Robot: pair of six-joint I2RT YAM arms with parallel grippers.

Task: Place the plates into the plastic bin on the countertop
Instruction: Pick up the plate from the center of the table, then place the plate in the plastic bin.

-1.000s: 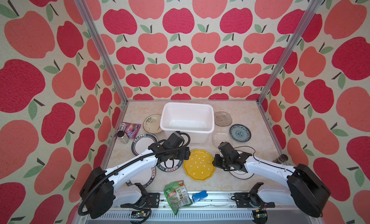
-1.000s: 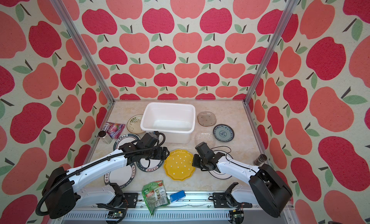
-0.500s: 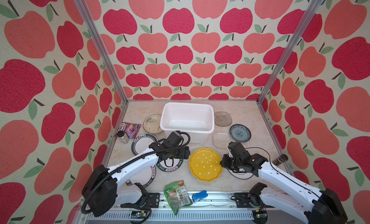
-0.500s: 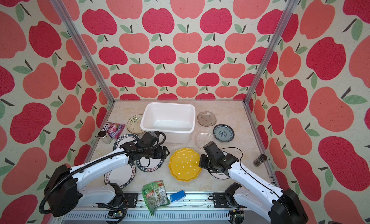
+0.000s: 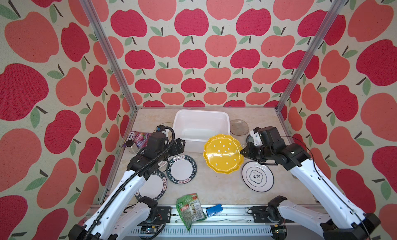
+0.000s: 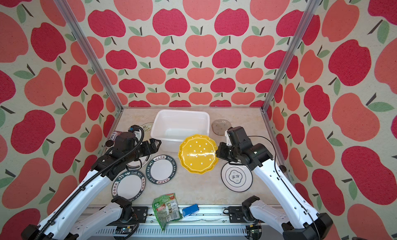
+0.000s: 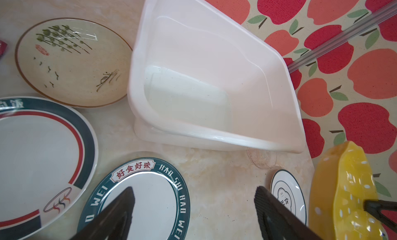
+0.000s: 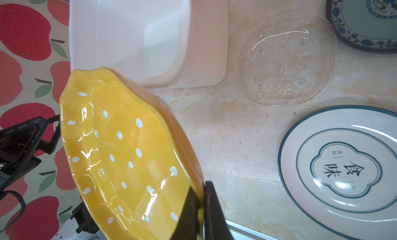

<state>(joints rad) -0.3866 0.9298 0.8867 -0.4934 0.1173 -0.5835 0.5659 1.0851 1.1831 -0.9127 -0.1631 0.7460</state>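
Near the middle of the worktop (image 5: pixel 214 185), the right jaws are clamping the rim of the yellow plate (image 5: pixel 223 154), closed almost fully on it and holding it tilted, clear of the surface. In both top views its far edge is overlapping the near right corner of the plastic bin (image 5: pixel 199 125), which is standing toward the back edge. The left jaws are hanging wide open, gripping nothing, above a lettered dark-rimmed plate (image 5: pixel 182 169) just off the bin's near left corner. A clear glass plate (image 8: pixel 286 63) and a blue patterned plate (image 8: pixel 365 20) are lying between the bin and the right edge. A ringed white plate (image 5: pixel 257 176) is lying nearer the front. A green packet (image 5: pixel 190 211) is resting at the front edge.
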